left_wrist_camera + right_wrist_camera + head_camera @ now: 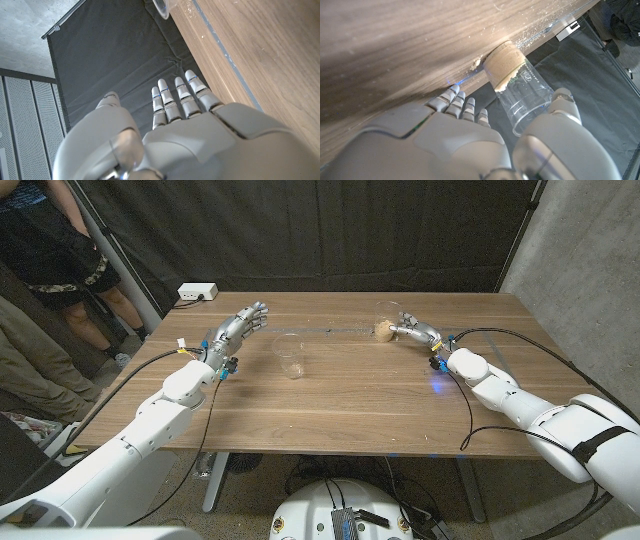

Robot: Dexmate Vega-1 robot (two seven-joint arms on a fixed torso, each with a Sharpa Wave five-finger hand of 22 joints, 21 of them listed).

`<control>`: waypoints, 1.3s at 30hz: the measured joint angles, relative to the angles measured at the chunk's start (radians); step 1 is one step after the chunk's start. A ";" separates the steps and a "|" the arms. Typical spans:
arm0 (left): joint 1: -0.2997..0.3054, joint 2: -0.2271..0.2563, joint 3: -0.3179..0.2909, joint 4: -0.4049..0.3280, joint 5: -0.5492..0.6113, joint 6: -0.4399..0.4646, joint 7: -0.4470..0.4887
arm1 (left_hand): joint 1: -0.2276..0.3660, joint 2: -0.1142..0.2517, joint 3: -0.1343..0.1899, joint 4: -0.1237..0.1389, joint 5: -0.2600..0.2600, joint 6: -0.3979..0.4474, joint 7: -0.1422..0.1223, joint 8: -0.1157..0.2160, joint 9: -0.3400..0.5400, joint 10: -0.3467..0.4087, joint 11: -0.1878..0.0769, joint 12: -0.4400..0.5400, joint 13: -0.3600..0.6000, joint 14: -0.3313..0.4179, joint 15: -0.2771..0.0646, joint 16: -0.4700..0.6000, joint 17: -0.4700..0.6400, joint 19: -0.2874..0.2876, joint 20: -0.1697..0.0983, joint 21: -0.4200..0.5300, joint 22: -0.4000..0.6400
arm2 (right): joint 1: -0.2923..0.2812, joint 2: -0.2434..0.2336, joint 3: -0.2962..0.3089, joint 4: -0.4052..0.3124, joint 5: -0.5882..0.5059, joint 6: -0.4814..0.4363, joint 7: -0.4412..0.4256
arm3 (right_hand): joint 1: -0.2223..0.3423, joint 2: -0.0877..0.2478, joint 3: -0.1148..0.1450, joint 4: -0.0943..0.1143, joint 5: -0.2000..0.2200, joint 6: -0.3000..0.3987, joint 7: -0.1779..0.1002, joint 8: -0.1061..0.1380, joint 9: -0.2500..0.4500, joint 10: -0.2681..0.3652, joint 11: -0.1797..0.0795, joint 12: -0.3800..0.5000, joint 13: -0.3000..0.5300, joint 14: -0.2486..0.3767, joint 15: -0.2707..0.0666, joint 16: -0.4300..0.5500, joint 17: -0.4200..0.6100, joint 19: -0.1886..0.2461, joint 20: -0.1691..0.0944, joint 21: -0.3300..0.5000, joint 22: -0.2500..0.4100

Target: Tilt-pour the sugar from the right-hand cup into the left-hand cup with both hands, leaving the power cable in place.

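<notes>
A clear plastic cup (385,326) (517,85) with brown sugar at its bottom stands upright on the far right part of the wooden table (360,400). My right hand (418,333) (485,145) reaches around it, thumb on one side and fingers on the other, with a gap showing between the fingers and the cup wall. An empty clear cup (290,357) stands upright near the table's middle; its rim (165,7) shows in the left wrist view. My left hand (235,328) (175,130) hovers left of the empty cup, fingers straight and apart, holding nothing.
A white power strip (197,292) lies at the table's far left corner. A thin grey line (335,331) with scattered grains runs across the table between the cups. A person (50,250) stands behind the table's left side. A black curtain (330,230) hangs behind.
</notes>
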 measured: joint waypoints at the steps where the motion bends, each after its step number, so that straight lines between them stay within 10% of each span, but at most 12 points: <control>1: 0.000 0.000 0.000 0.000 0.000 0.000 0.001 | 0.000 0.000 0.000 0.000 0.000 0.000 0.000 0.000 0.000 0.000 0.000 0.000 0.000 0.000 0.000 0.000 0.000 0.000 0.000 0.000 0.000 | -0.002 0.000 0.001 -0.004 0.000 0.000 0.000 | 0.000 0.000 0.000 0.000 0.000 0.000 0.000 0.000 0.000 0.000 0.000 0.002 0.000 0.002 0.002 0.000 0.000 0.000 0.000 0.000 0.000; 39: 0.007 0.008 -0.006 0.016 -0.018 -0.015 -0.026 | 0.000 0.000 0.000 0.000 0.000 0.005 0.005 0.000 0.000 0.003 0.004 0.000 0.000 0.000 0.000 0.000 0.000 0.000 0.000 -0.007 0.000 | -0.018 0.021 0.021 -0.124 0.038 -0.134 0.046 | 0.015 0.015 -0.004 0.004 0.000 -0.024 0.016 -0.008 0.000 -0.022 0.022 0.002 0.000 -0.002 0.005 0.000 0.001 0.000 0.057 -0.004 0.005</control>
